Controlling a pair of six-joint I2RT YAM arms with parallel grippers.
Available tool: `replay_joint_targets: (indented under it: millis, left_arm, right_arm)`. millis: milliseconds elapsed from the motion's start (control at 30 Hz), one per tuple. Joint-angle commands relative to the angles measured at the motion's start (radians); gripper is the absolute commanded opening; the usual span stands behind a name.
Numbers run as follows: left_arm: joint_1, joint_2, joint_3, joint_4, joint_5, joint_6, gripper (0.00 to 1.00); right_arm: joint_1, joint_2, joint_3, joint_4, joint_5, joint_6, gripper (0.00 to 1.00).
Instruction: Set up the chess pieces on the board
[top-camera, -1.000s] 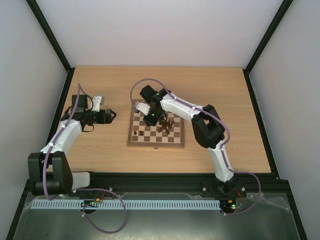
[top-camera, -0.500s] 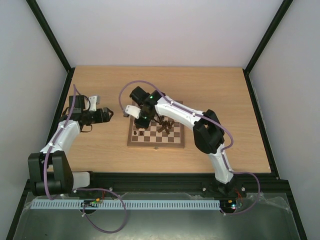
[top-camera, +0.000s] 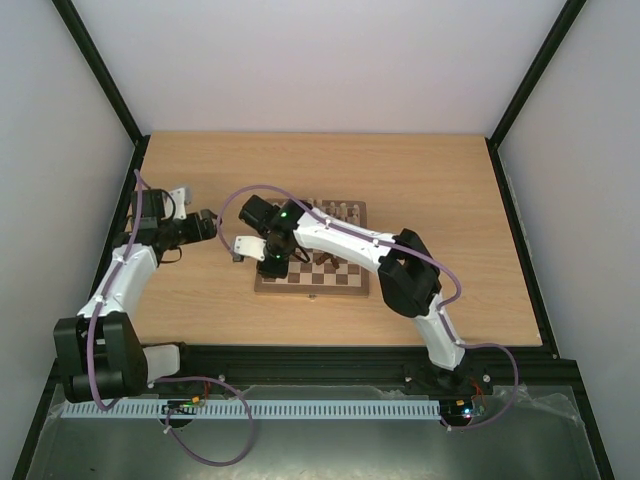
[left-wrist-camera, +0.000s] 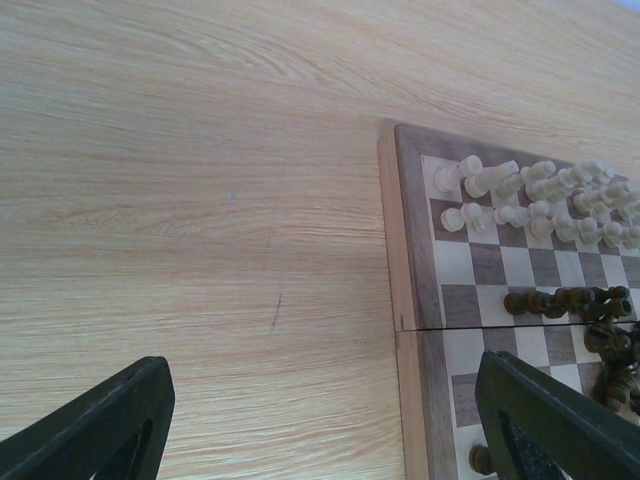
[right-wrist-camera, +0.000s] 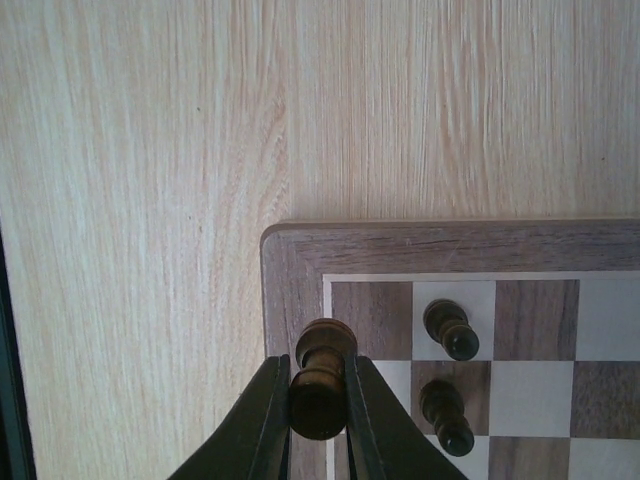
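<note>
While over board (right-wrist-camera: 290, 250) corner, dark piece (right-wrist-camera: 322, 350) tight in R gripper (right-wrist-camera: 317, 398); L gripper (left-wrist-camera: 320, 430) spread.

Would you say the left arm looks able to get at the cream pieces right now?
Probably not cleanly. The left gripper is open beside the board, but the right arm, holding a dark piece, hangs over the board's left side between it and the cream pieces.
</note>
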Motion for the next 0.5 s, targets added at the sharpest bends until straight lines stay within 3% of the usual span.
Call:
replay_joint_targets:
  millis: [0,467]
  left_arm:
    - [0.007,-0.031,-0.012,0.022,0.009,-0.021,0.86]
    - [0.008,-0.077,-0.039,0.019,0.015,-0.021,0.87]
  right_arm:
    - [0.007,0.037,0.03,-0.059,0.044,-0.01,0.07]
    - [0.008,0.1,0.057,-0.035,0.068,0.023,0.08]
